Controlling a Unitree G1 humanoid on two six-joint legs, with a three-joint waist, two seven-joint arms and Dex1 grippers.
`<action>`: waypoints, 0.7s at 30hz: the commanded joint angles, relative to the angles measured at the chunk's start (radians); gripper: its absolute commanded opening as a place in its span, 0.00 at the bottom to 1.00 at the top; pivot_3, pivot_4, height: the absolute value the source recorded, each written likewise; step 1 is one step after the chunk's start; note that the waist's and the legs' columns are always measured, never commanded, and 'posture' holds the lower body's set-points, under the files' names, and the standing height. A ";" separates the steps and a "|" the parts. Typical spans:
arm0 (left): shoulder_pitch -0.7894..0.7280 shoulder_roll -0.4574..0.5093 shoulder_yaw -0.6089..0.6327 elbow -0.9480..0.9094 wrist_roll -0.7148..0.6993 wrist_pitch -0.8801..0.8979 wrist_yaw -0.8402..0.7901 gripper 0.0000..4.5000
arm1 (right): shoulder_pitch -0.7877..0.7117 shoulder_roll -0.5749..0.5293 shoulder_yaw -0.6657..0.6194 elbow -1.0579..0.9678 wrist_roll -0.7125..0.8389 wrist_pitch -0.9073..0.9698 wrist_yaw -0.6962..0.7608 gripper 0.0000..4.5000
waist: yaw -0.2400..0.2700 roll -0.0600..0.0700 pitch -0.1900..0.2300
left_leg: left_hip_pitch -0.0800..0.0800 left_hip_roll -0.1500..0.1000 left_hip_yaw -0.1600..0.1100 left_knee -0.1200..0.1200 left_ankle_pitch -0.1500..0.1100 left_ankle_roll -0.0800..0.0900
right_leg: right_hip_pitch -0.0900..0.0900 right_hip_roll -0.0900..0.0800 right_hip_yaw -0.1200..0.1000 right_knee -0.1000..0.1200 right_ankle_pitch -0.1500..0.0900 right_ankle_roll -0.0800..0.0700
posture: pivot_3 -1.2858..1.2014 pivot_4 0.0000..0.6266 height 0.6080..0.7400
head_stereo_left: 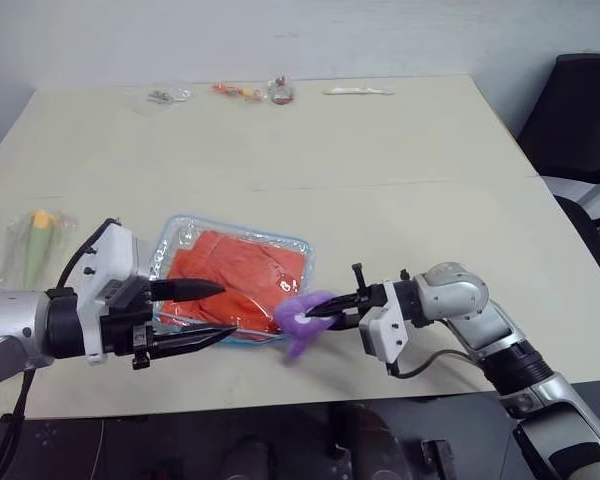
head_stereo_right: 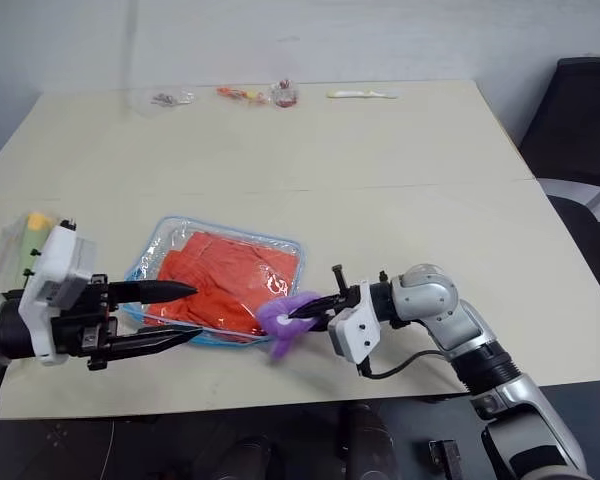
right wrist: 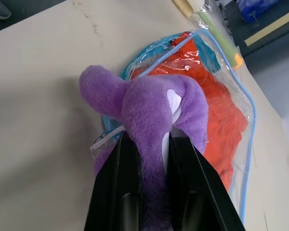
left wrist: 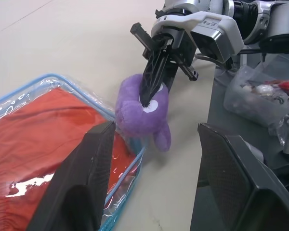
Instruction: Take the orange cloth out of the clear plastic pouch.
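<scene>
Right pincer (head_stereo_left: 318,310) gripping purple plush (head_stereo_left: 302,318), label perhaps unreadable

No legible text anywhere. A small dark marking sits on the pale housing of the right gripper (left wrist: 156,79) in the left wrist view, too small to read. No lettering visible on the clear plastic pouch (head_stereo_left: 180,232), the purple plush toy (left wrist: 142,113), or the small packets along the counter's (head_stereo_left: 400,180) far edge.

One orange cloth (head_stereo_left: 242,274), one clear pouch (head_stereo_left: 176,232), one purple plush toy (head_stereo_left: 302,318), two hands.
</scene>
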 commanded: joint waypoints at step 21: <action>0.007 -0.022 0.031 -0.003 0.073 -0.036 -0.060 0.65 | -0.010 -0.101 0.005 -0.182 0.174 0.065 0.039 0.14 | 0.005 0.000 0.000 | -0.001 0.002 -0.002 0.001 0.000 -0.001 | 0.000 -0.001 0.005 0.000 0.000 -0.001 | 0.52 0.24 1.00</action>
